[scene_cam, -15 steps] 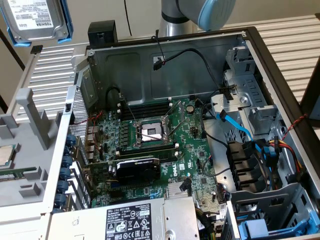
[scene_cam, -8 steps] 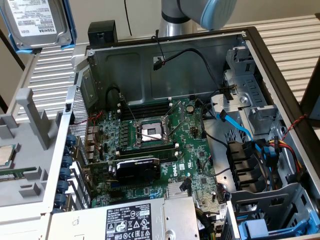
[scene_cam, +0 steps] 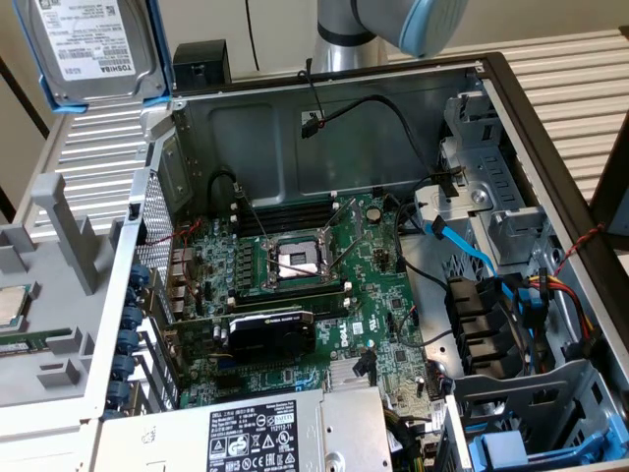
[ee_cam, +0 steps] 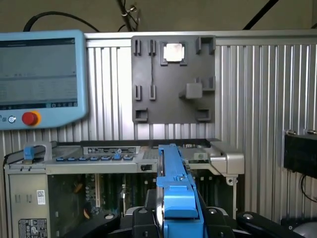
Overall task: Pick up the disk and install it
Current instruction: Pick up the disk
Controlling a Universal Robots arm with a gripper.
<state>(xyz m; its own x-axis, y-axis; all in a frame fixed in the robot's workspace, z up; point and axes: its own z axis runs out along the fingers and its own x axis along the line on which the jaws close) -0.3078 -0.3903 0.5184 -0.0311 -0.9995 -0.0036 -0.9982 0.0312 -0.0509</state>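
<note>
Disk (scene_cam: 93, 44): held aloft, off the open computer case's (scene_cam: 491, 88) corner, exterior view's left.
Gripper (ee_cam: 176, 220): clamped on the blue carrier's (ee_cam: 174, 191) sides.
Handling: stiff, weighty, shock-sensitive (I'd guess); hold the carrier sides, never the face.

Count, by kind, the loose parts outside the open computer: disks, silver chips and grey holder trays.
disk: 1
silver chip: 1
grey tray: 1
Total: 3
</note>
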